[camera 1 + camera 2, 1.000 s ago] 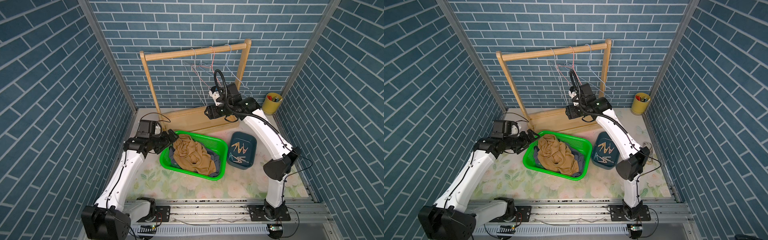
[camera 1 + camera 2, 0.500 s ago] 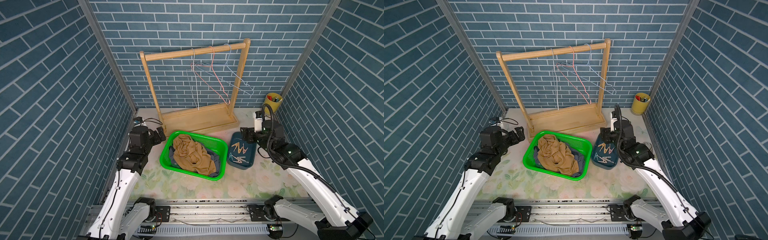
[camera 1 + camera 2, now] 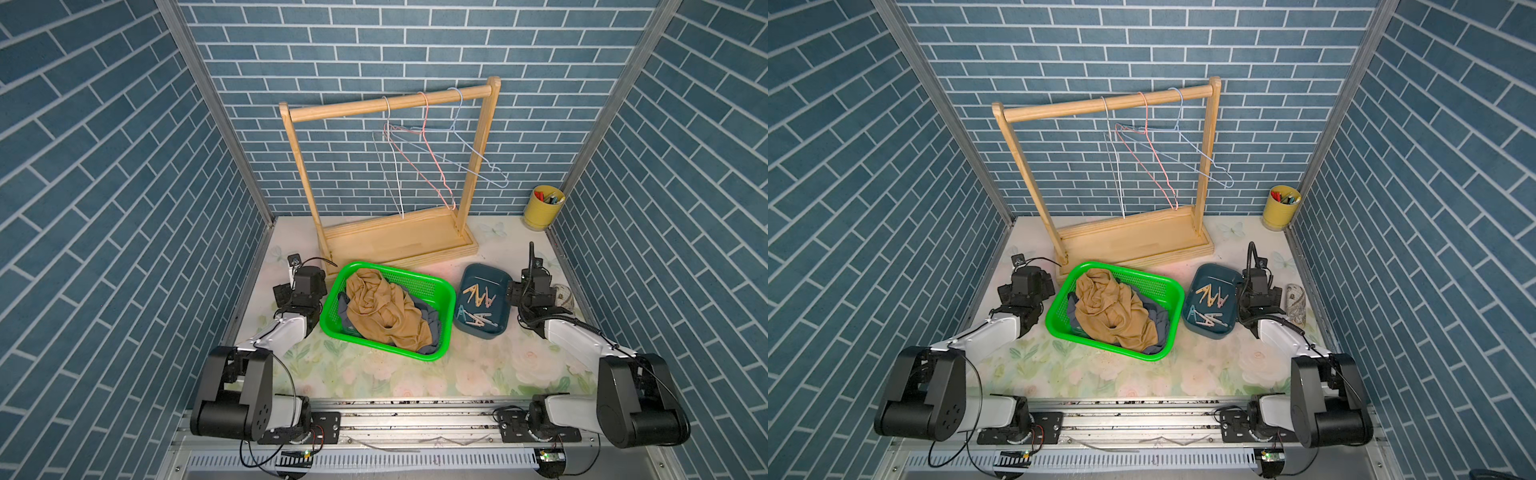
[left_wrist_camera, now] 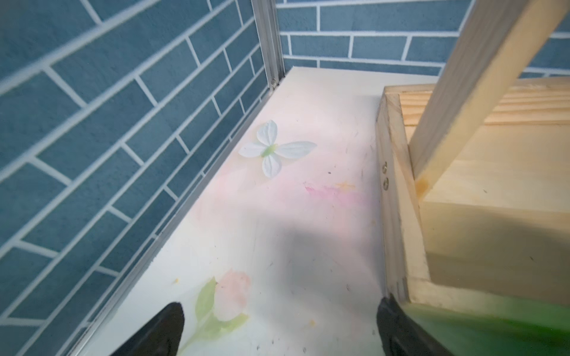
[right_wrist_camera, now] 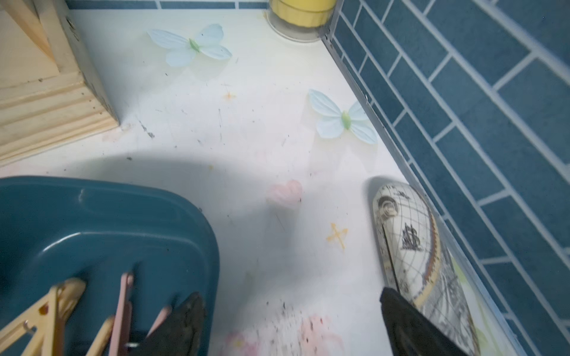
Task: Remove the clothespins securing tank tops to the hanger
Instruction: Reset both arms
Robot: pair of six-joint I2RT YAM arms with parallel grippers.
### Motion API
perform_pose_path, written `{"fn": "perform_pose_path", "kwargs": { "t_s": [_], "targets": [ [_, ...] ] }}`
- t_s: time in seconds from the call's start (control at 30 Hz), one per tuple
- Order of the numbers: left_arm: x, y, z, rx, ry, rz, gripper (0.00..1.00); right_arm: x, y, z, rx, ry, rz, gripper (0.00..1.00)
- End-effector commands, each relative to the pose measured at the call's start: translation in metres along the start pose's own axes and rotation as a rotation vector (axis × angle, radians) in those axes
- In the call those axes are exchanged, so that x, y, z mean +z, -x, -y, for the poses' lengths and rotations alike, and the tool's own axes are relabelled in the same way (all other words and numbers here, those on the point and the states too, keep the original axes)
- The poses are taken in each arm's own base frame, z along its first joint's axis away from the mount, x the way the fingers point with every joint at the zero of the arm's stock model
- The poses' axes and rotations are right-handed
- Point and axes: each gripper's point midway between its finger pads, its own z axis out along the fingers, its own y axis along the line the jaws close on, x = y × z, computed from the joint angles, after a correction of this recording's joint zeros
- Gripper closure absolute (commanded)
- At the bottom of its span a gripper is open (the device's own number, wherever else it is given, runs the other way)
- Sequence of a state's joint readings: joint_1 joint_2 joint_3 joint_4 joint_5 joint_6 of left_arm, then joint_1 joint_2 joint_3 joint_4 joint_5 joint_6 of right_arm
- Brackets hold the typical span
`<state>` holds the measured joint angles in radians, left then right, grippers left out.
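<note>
Fingers [image 4: 166, 326] of the left gripper [image 4: 279, 311] stand fully apart and hold nothing; only bare table [image 4: 308, 215] lies between them. Fingers [image 5: 410, 323] of the right gripper [image 5: 291, 305] are likewise spread wide and empty, one tip over the tray's edge.

Change over the last second:
- The right arm, a second ago raised to the hangers [image 3: 419, 166] on the rack [image 3: 395, 102], is now folded low beside the tray [image 3: 482, 274]. Its jaws widen during the retreat.
- The left arm, earlier stretched to the rim of the basket [image 3: 330, 320], is now drawn back beside it.
- The hangers, no longer touched, hang bare and askew on the rail.

Location of task items: the clothespins [image 3: 478, 297] lie in the tray in two loose groups; tan, pink and pale teal ones show. No pin is visible on any hanger. The tank tops [image 3: 382, 309] lie crumpled in the basket, the tan one on top and a grey-blue one under it; a third cannot be made out.

Assessment: no garment remains pinned, both grippers are clear, and both arms sit in a tucked pose. The task appears complete. No further grasp looks necessary unless a pin is hidden in the cloth.
</note>
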<state>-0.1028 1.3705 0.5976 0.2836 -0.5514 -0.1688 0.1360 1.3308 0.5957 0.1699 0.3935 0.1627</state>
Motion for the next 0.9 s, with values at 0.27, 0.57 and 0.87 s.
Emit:
{"fn": "perform_pose_path", "kwargs": {
  "t_s": [0.27,0.57,0.87],
  "targets": [
    [0.017,0.023,0.048,0.135,-0.271,0.305,0.01,0.018,0.014,0.011,0.027,0.069,0.239,0.09],
    [0.03,0.022,0.122,0.341,-0.621,0.193,0.01,0.032,-0.001,0.007,0.047,0.124,0.243,0.08],
    [0.006,0.04,0.089,0.23,-0.528,0.206,0.01,0.035,-0.003,0.005,0.048,0.15,0.225,0.09]
  ]
}}
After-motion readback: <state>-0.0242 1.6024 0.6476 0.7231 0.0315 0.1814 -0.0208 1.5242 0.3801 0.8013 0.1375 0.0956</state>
